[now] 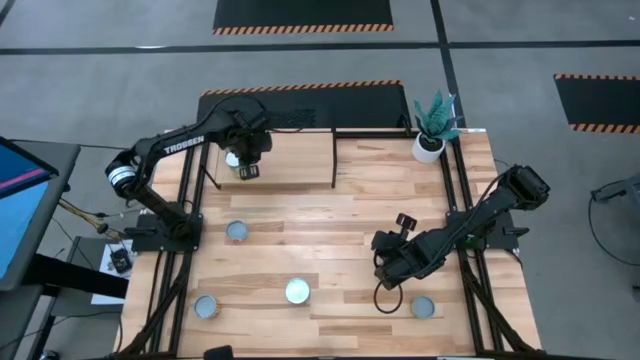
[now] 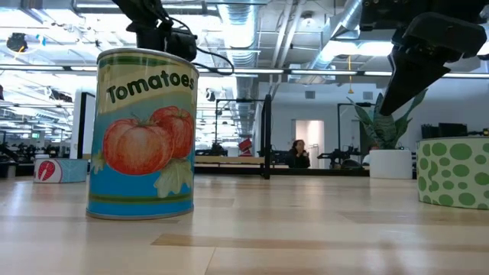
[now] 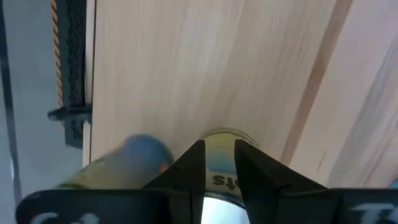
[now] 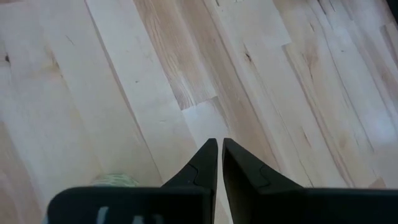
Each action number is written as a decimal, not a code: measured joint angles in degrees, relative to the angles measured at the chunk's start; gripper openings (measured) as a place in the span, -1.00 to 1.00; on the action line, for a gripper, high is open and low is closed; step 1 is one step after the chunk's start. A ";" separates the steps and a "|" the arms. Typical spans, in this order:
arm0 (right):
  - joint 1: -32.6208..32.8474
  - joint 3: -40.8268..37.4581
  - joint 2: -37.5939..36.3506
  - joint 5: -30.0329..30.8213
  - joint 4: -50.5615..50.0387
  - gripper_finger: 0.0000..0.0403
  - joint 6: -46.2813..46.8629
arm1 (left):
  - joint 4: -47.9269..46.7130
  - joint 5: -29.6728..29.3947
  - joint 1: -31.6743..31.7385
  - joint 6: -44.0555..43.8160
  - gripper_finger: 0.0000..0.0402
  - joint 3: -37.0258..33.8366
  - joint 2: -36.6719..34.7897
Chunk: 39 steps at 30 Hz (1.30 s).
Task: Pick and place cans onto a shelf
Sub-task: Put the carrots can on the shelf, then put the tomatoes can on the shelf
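My left gripper (image 1: 246, 168) is over the light-wood shelf (image 1: 290, 160) at the table's far left, nearly shut and empty near a yellowish-labelled can (image 3: 221, 138). A second can (image 3: 134, 158) shows blurred right beside it. My right gripper (image 1: 384, 272) is shut and empty, low over the tabletop at the near right; it also shows in the right wrist view (image 4: 219, 148). Several cans stand upright on the table: one at mid left (image 1: 237, 231), one at near left (image 1: 206, 307), the tomato can (image 2: 141, 134) at near centre (image 1: 298, 291), and a green-dotted one (image 2: 454, 172) at near right (image 1: 423, 306). My left gripper has the can's labelled side wall (image 3: 219, 179) in view behind the gap between its two fingers, which come from above and slant toward the shelf. The fingers (image 3: 193, 168) do not grip the can. Whether the can's base rests on the shelf, I cannot tell.
A white plant pot (image 1: 429, 148) with a green plant stands at the table's far right corner. Black rails (image 1: 333, 155) frame the shelf. Bare planks lie between the shelf and the near cans. A green-labelled can (image 4: 115, 180) sits close to my right gripper.
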 joint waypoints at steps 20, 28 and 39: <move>0.00 0.00 0.00 0.00 0.00 -0.76 -0.02 | -3.58 -8.45 -0.01 -0.70 -0.63 0.00 -0.16; 0.00 0.00 0.00 0.00 0.00 -0.76 -0.04 | -4.26 -10.08 -0.06 -0.38 -0.63 0.14 -0.18; 0.00 0.00 0.00 -0.27 0.00 -0.76 -0.01 | 0.68 21.06 -8.05 -6.75 -0.63 9.28 -0.33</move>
